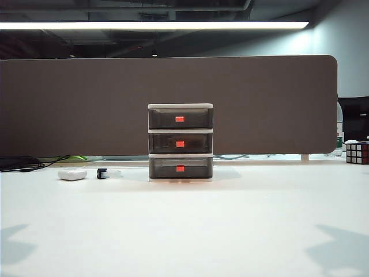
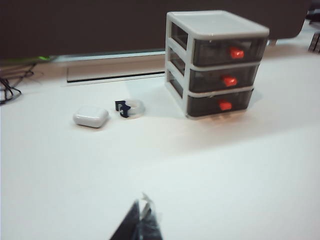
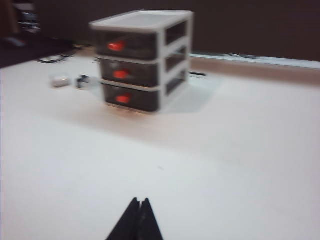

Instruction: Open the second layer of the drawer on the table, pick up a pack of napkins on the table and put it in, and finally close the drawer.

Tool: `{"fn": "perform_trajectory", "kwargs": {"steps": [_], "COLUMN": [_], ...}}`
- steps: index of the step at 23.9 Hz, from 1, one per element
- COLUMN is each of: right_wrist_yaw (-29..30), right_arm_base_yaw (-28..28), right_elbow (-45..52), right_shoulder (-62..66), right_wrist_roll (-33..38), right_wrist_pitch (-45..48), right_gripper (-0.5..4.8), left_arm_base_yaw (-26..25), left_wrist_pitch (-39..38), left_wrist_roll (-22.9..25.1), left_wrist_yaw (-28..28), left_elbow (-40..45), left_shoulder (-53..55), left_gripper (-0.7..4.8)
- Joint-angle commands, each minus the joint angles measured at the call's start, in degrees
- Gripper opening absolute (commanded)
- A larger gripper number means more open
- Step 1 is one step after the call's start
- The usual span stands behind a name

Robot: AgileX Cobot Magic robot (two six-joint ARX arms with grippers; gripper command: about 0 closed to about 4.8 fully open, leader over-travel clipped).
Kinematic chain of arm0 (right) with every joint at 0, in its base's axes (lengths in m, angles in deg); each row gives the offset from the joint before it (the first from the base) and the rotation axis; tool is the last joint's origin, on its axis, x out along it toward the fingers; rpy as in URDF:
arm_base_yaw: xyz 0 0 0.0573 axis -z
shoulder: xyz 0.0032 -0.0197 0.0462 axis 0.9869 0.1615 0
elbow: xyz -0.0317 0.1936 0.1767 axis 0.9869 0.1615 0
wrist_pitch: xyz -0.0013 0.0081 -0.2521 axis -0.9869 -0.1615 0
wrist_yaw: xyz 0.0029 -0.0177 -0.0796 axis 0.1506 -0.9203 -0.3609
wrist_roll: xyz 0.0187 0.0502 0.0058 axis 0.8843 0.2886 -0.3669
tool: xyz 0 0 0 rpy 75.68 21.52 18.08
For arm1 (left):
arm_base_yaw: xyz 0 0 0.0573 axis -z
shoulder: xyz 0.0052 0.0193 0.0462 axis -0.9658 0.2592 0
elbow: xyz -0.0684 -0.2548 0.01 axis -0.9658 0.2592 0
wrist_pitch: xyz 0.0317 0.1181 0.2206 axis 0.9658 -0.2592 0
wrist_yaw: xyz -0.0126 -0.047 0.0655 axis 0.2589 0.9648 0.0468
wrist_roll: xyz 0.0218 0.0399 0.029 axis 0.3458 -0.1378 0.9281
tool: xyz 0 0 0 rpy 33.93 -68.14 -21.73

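Note:
The drawer [image 1: 180,142] stands at the back middle of the table [image 1: 184,231], white frame, three smoky grey tiers, all pushed in. The second layer [image 1: 180,143] is shut, its red-orange tab facing front; it also shows in the left wrist view [image 2: 225,80] and the right wrist view [image 3: 127,74]. The pack of napkins is out of view. My left gripper [image 2: 142,205] is nearly shut, low over bare table well in front of the drawer. My right gripper [image 3: 139,201] is shut and empty, equally far back. Neither gripper shows in the exterior view.
A white rounded case [image 1: 72,173] and a small black-and-clear item [image 1: 106,173] lie left of the drawer. A puzzle cube [image 1: 357,153] sits at the far right edge. Cables [image 1: 29,163] lie at the back left. A brown partition [image 1: 173,86] closes the back.

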Motion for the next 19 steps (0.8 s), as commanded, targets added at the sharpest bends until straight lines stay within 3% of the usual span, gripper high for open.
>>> {"fn": "perform_trajectory", "kwargs": {"steps": [1, 3, 10, 13, 17, 19], "right_wrist_yaw": [-7.61, -11.17, -11.43, -7.98, -3.43, -3.26], "right_arm_base_yaw": [0.04, 0.22, 3.89, 9.09, 13.22, 15.19], "right_elbow": [0.52, 0.85, 0.85, 0.85, 0.85, 0.85], "right_shoulder": [-0.13, -0.13, -0.11, -0.11, -0.13, -0.13], "right_wrist_roll": [-0.59, -1.7, -2.43, -2.43, -2.4, -2.27], "right_wrist_pitch": [1.64, 2.95, 6.05, 6.43, 8.74, 10.45], "right_gripper": [-0.05, -0.05, -0.05, -0.05, -0.05, -0.05], "left_arm_base_yaw": [-0.04, -0.28, -3.63, -10.14, -16.68, -20.57], "left_wrist_pitch": [10.82, 19.32, 15.91, 18.12, 21.33, 21.49], "left_wrist_roll": [6.51, 6.88, 11.39, 14.51, 14.67, 10.25], "left_wrist_yaw": [-0.09, -0.17, 0.04, 4.48, 7.04, 7.34], "left_elbow": [3.1, 6.95, 7.3, 7.3, 7.28, 7.28], "left_shoulder": [-0.11, -0.11, -0.04, -0.09, -0.09, -0.09], "left_gripper": [-0.05, -0.05, -0.05, -0.05, -0.05, -0.05]}}
